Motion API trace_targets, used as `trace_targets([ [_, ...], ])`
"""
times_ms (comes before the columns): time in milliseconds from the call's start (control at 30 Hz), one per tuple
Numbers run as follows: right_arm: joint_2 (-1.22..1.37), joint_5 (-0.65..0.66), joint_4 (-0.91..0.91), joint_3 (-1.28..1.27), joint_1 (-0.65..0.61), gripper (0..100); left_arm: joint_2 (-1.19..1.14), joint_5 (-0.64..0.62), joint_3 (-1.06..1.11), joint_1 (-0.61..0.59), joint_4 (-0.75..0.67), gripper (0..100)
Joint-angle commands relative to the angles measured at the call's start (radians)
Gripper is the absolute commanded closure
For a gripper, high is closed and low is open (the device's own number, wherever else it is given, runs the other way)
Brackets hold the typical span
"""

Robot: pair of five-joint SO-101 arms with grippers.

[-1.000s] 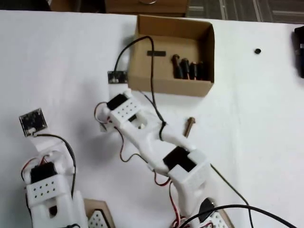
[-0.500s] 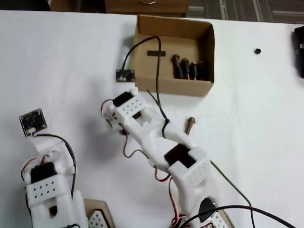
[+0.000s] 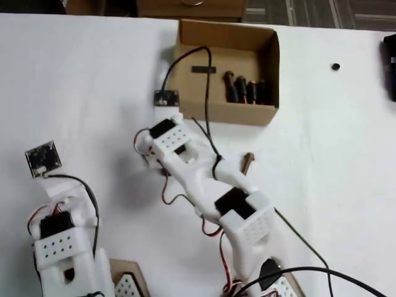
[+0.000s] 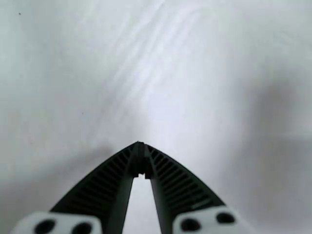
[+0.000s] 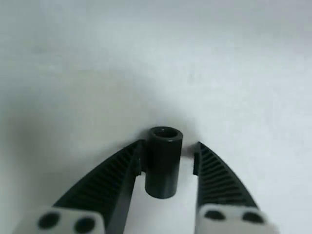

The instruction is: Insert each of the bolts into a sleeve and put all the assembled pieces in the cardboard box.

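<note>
Right hand (image 5: 168,147) is narrowly parted around the upright black sleeve (image 5: 164,163), one finger touching, the other just off it. Left hand (image 4: 140,147) is pinched closed over the tabletop (image 4: 204,73). A bolt (image 3: 247,163) lies near the cardboard box (image 3: 216,112), with assembled pieces (image 3: 246,89) inside.

Matt black sleeve (image 5: 164,161), plain cardboard box (image 3: 223,113), dull metal bolt (image 3: 247,164)

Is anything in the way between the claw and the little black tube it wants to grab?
No, nothing visible is in the way. The sleeve stands upright on the white table, already between the open fingers of the right gripper.
</note>
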State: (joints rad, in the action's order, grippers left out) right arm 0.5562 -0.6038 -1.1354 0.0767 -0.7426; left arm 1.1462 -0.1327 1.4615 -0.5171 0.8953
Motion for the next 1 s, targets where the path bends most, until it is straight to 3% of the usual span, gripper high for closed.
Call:
trace_targets([
  [0,0.018,-0.003,0.024,0.011,-0.005,97.5,0.009,-0.005,-0.031,-0.006,-0.005,98],
  [267,-0.007,0.002,-0.036,0.015,0.008,97.9,0.009,-0.009,-0.036,0.031,-0.003,98],
  [400,-0.091,0.015,-0.108,0.058,0.093,97.9,0.009,-0.006,-0.071,0.178,0.003,98],
  [600,-0.321,0.189,-0.222,0.126,0.289,97.9,0.002,-0.054,-0.306,0.377,0.075,98],
  [733,-0.476,0.293,-0.248,0.126,0.400,97.9,0.000,-0.060,-0.375,0.603,0.084,97],
  [867,-0.610,0.402,-0.249,0.126,0.470,97.9,-0.041,-0.064,-0.414,0.832,0.081,86],
  [967,-0.682,0.423,-0.252,0.126,0.550,97.9,-0.166,-0.084,-0.498,0.878,0.066,80],
])
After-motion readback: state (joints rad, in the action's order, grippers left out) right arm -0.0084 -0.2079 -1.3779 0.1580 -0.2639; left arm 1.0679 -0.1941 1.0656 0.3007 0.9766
